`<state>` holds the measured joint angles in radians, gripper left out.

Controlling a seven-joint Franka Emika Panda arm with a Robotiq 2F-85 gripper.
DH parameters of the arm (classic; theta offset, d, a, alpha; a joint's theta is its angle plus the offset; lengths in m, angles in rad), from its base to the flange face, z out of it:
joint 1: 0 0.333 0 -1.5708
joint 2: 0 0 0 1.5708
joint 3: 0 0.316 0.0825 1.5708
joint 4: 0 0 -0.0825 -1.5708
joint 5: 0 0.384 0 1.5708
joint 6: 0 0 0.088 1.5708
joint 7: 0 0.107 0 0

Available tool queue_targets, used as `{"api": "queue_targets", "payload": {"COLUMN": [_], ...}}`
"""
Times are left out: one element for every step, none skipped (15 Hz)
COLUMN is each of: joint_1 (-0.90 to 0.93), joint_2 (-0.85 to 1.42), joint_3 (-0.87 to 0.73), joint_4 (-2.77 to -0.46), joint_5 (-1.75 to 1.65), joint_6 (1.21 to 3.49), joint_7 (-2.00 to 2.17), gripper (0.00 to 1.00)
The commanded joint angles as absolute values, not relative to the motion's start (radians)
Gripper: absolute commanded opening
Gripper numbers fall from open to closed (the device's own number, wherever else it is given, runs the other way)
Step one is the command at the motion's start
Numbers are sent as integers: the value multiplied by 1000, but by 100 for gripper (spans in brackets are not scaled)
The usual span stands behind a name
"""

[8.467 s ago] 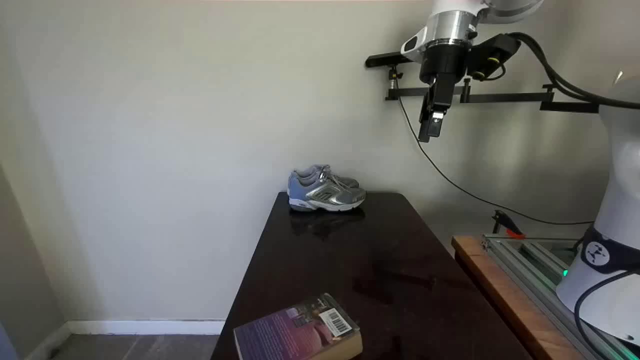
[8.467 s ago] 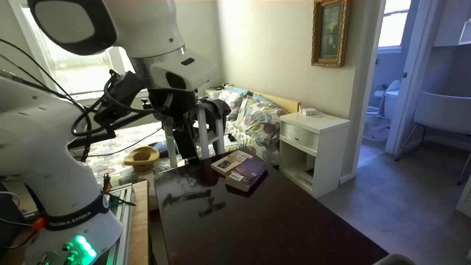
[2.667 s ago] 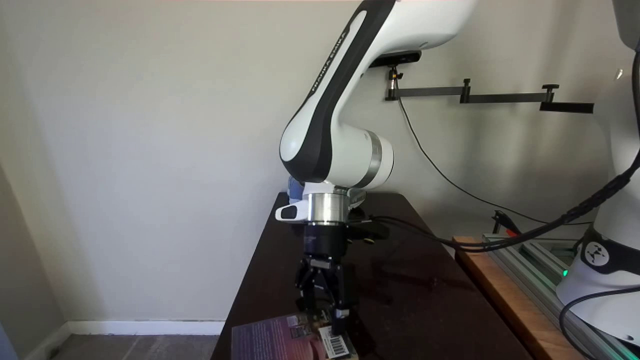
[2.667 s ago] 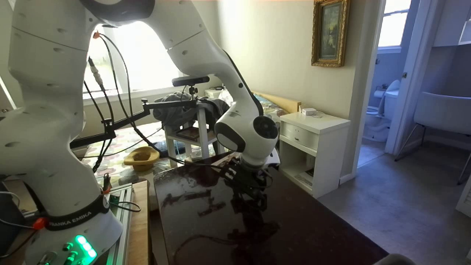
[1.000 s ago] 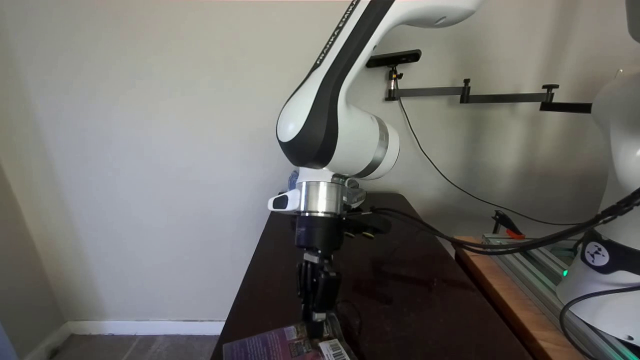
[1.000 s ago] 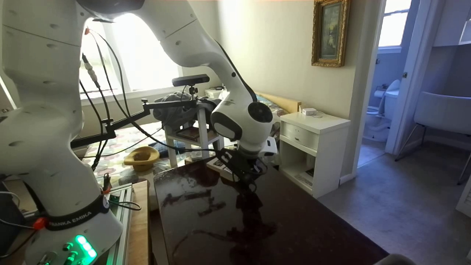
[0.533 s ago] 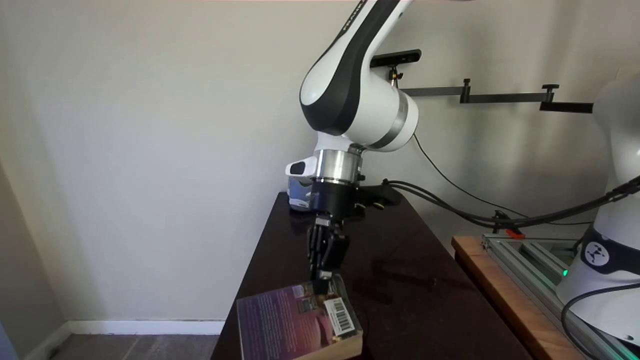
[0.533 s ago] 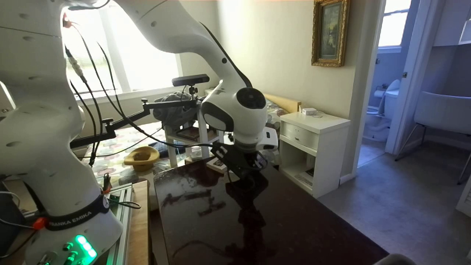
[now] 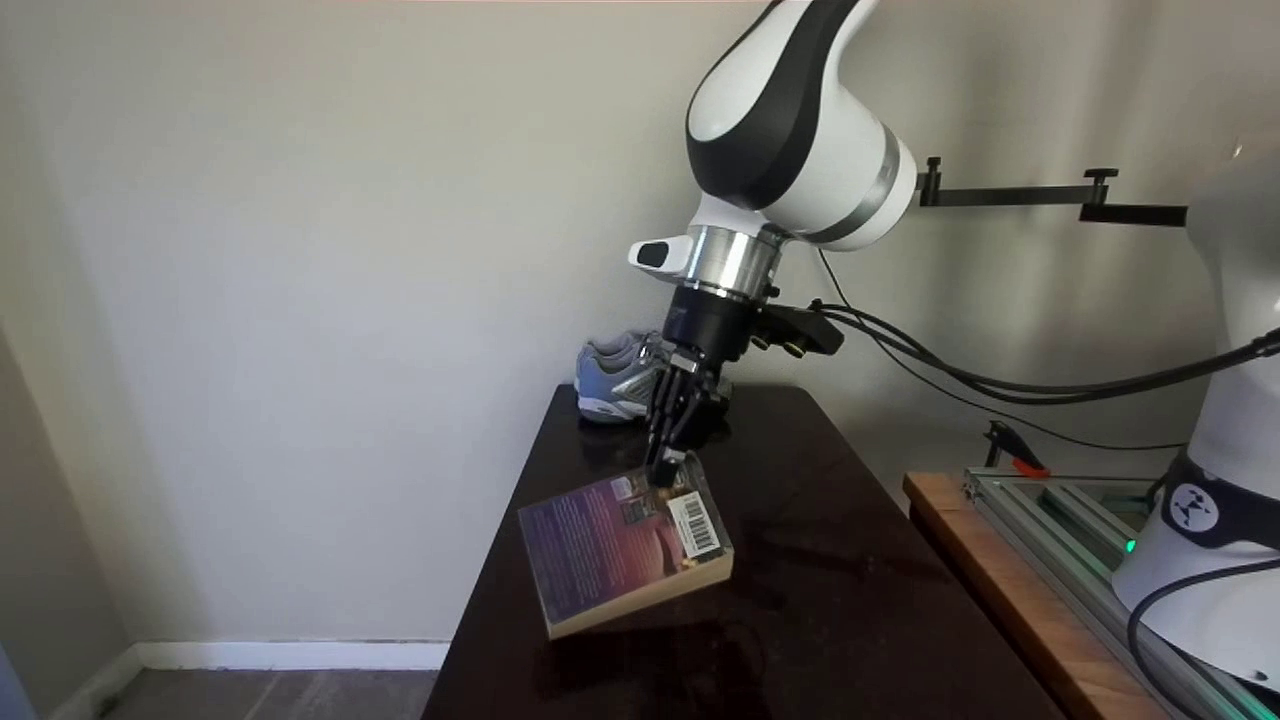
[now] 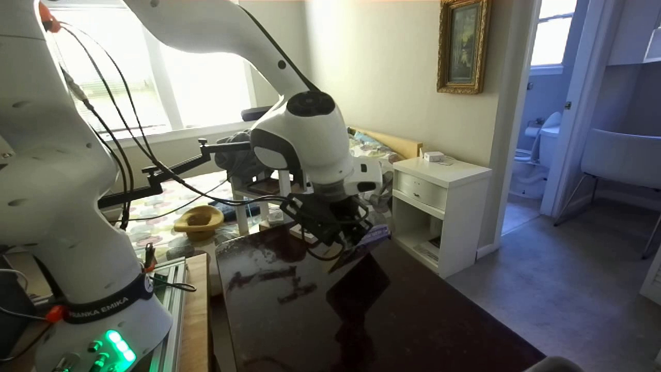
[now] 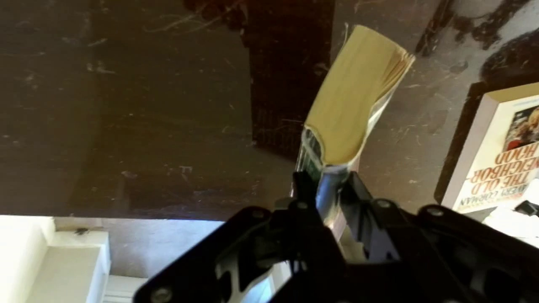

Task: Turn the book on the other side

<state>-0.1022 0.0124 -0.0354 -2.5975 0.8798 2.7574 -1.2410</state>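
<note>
Your gripper [image 11: 329, 191] had its jaws pinched on the book [image 9: 620, 550], a finger to each cover, at what looked like the spine edge. The book hung tilted over the table [image 9: 850, 630]; the gap to its reflection suggested it was clear of the top. Pick-up looked done; the turn didn't. In an exterior view the face with the barcode label [image 9: 694, 524] was on the upper side, and the book rested on neither cover. Left for you was to roll it over, lower it to the table, let go, back off. That made it under halfway, my guess. Hold was only along one edge, so it might have swivelled or sagged mid-roll.

Also on the table, near one end, a second book [image 11: 488, 151] lay flat in your wrist view; a wide swing could have clipped it. A grey-blue sneaker [image 9: 605, 385], maybe a pair, sat at the table's opposite end, partly behind the gripper, no issue. Past the table stood a white nightstand [image 10: 457, 212], not needed.
</note>
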Motion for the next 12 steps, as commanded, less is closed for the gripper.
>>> {"api": "queue_targets", "payload": {"joint_1": [-103, -109, -117, -129, -146, -179, -206, -173, -242, -238, -234, -231], "joint_2": [-94, -102, -108, -107, -100, -30, -2, 8, 25, 25, 13, 9], "joint_3": [-33, -31, -27, -22, -17, -9, -5, -73, -34, -64, -82, -100], "joint_4": [-2714, -2734, -2758, -2782, -2805, -2765, -2760, -2767, -2767, -2767, -2767, -2766], "joint_5": [742, 697, 641, 579, 509, 442, 383, 285, 241, 199, 182, 159], "joint_6": [2904, 2940, 2985, 3034, 3080, 3118, 3146, 3171, 3195, 3191, 3165, 3154], "joint_7": [-1114, -1079, -1031, -979, -924, -885, -853, -792, -776, -761, -760, -747], "gripper": [6, 6, 6, 6, 6, 6, 6, 6, 6, 6, 6, 6]}}
